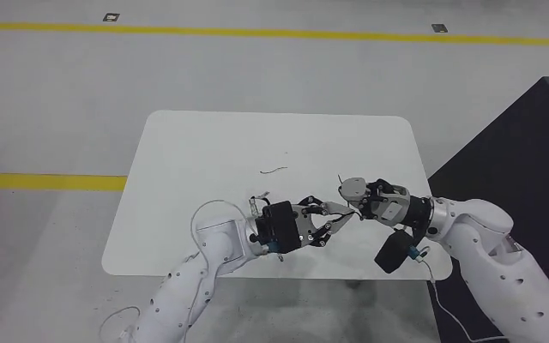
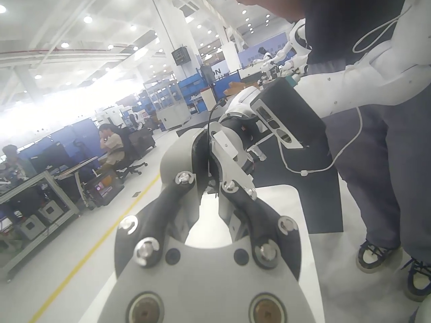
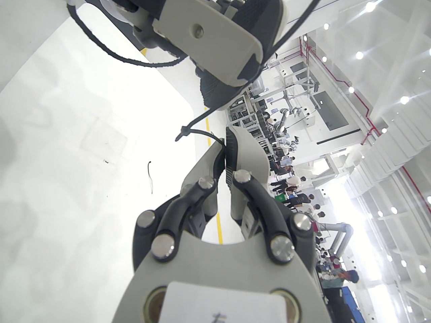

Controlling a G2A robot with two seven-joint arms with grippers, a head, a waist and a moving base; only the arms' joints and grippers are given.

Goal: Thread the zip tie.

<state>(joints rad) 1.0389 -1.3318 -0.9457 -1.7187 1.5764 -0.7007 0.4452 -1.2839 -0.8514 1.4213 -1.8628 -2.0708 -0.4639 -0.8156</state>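
Plainly, the black zip tie (image 3: 182, 134) hangs in the air between the two arms, above the front part of the white bench (image 1: 214, 146) and not touching it. Its small square head sits just off the right gripper's tips. From the head one length of strap runs up and away into the left gripper (image 2: 208, 149), and a short length curves back into the right gripper (image 3: 223, 147). Whether that short length passes through the head, I cannot tell.

Both grippers are closed down to the thickness of the strap. The left one pinches the long length between its textured pads, and a bit of strap sticks out past them. The right one pinches the short length right at its fingertips. The two grippers face each other, tips nearly meeting.

Farther back on the bench, well apart from the arms, lies a loose thin black strip (image 1: 274, 169). A dark mat (image 1: 515, 146) covers the floor beside the bench on the robot's right.
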